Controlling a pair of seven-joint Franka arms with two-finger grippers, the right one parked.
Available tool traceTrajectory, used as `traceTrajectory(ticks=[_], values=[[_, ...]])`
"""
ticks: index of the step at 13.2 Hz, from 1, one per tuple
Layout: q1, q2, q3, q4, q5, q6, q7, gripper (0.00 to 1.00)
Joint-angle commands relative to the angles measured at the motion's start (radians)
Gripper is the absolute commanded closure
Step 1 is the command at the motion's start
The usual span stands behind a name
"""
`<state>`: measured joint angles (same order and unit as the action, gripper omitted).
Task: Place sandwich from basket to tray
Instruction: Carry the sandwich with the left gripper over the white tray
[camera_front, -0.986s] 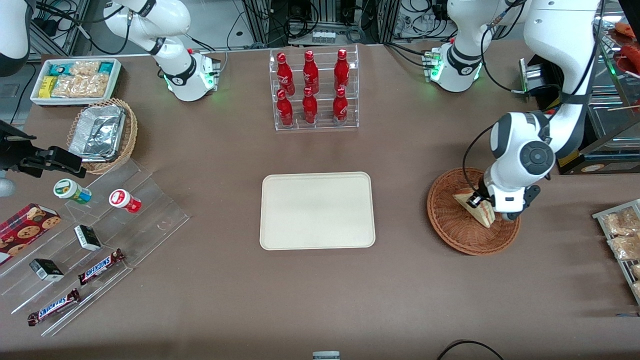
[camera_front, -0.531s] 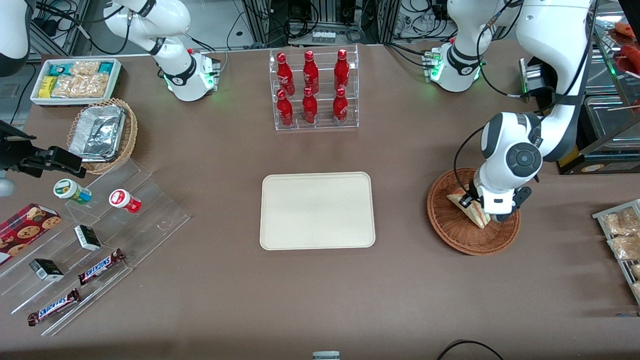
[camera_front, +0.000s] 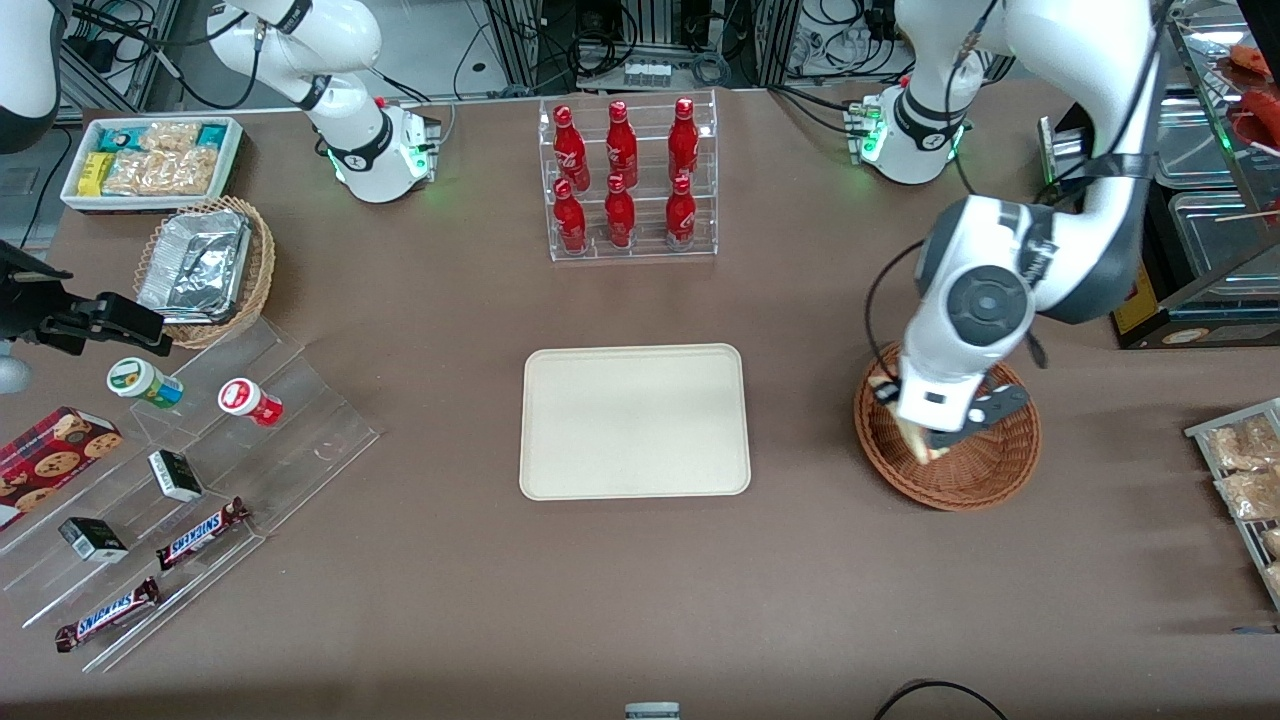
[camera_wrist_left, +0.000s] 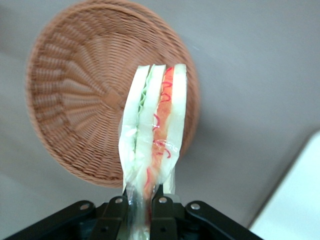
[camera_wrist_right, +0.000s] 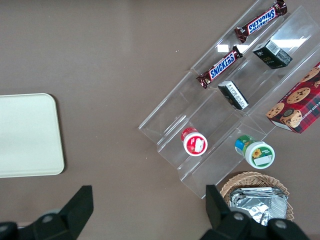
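From the front I see little of the sandwich (camera_front: 916, 443): my left arm covers most of it and part of the basket (camera_front: 960, 480). The gripper (camera_wrist_left: 142, 207) is cut off by the wrist picture's edge, and only a corner of the tray (camera_wrist_left: 295, 210) shows.

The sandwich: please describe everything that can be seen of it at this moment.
The sandwich is a thin wedge in clear wrap: pale bread slices with green, orange and red filling showing along its cut edge. The gripper is shut on one end of it, and the wedge stands out from the fingers, lifted clear above the basket and not touching it. In the front view only a small pale part shows under the arm, over the basket.
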<state>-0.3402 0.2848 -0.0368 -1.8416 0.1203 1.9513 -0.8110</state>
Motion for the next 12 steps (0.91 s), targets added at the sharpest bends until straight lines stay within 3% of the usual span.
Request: traceTrajectory(ticks=[1,4,6,12], values=[[-0.023,0.112,-0.081,0.111,-0.019,-0.012,0.029,1.0],[-0.023,0.218,-0.185,0.218,-0.054,-0.012,0.062,1.0],[-0.025,0.261,-0.218,0.24,-0.126,0.001,0.105,1.0],[-0.049,0.349,-0.27,0.329,-0.133,0.02,0.113,1.0]])
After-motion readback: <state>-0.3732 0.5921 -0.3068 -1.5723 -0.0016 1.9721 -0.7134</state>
